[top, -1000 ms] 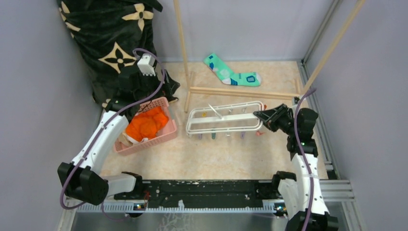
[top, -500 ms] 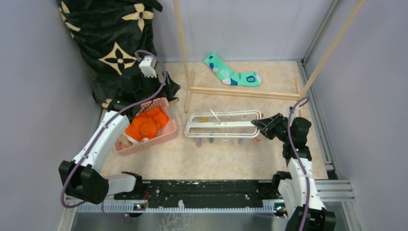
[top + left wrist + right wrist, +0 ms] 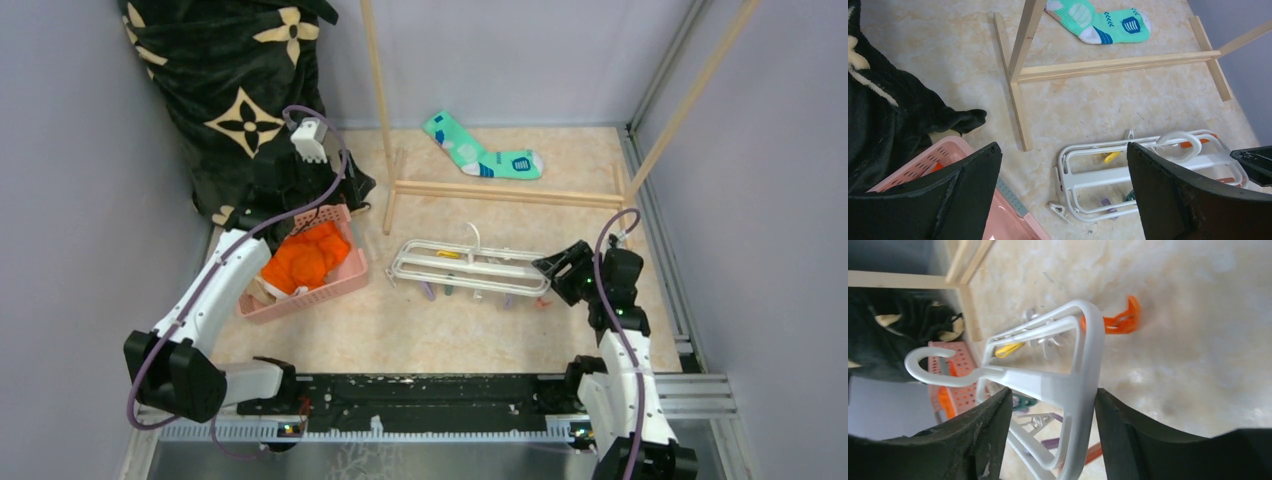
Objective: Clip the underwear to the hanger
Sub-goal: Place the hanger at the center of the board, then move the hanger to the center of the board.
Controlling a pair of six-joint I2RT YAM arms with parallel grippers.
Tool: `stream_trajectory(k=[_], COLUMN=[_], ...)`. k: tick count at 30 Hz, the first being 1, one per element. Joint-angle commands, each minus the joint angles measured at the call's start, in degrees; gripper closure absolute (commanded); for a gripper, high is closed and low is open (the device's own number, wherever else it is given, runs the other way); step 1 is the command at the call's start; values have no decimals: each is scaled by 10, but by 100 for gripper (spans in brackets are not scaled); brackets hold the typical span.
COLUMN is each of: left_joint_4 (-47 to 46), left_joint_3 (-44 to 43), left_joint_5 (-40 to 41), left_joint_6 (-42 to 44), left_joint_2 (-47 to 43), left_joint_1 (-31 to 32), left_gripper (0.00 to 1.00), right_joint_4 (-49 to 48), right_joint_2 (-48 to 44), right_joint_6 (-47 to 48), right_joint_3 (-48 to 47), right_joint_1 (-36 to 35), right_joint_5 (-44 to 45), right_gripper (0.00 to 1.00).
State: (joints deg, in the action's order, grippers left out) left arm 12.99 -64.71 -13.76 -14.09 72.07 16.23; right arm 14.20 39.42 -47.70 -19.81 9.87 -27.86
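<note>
The underwear [image 3: 305, 258] is a bright orange bundle lying in a pink basket [image 3: 345, 276] at the left. Flat on the table in the middle lies the hanger [image 3: 470, 266], a white frame with its hook up and small pegs under it. My right gripper [image 3: 556, 267] is at the hanger's right end. In the right wrist view its jaws [image 3: 1054, 392] stand open around the end bar of the hanger [image 3: 1048, 382], with a gap on the left side. My left gripper [image 3: 300, 190] hovers over the basket's far edge, wide open [image 3: 1063, 149] and empty.
A tall wooden rack [image 3: 500, 190] stands behind the hanger, with a teal sock [image 3: 480, 150] beyond its base rail. A black patterned blanket [image 3: 230, 90] fills the far left corner. An orange clothespin [image 3: 1120, 320] is clipped to the hanger's right end. Grey walls close both sides.
The hanger has come down from a raised tilt to lie flat on the table. My right gripper lowered with it, drew nearer and opened. The left arm barely moved.
</note>
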Motion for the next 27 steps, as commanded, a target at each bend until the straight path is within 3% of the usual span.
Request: stream_trajectory(k=[1, 10, 15, 19, 22, 27], left_joint_4=[-6, 2, 12, 48, 73, 126], left_joint_3=[4, 5, 3, -1, 6, 12], left_joint_5=[-6, 23, 37, 100, 138, 182], left_joint_6=[2, -1, -4, -16, -39, -72], left_joint_2=[4, 4, 2, 3, 4, 2], left_joint_1=[-6, -8, -10, -12, -27, -59], left_gripper=[0, 0, 0, 0, 0, 0], right_joint_4=[93, 192, 178, 186, 199, 205], right_joint_2=[-16, -25, -60, -38, 7, 96], right_joint_6=[66, 79, 129, 163, 161, 116], right_joint_3=[-58, -98, -142, -229, -301, -382], right_joint_1=[0, 0, 0, -18, -124, -417], right_joint_5=[117, 254, 234, 200, 244, 433], right_gripper=[36, 23, 23, 23, 24, 25])
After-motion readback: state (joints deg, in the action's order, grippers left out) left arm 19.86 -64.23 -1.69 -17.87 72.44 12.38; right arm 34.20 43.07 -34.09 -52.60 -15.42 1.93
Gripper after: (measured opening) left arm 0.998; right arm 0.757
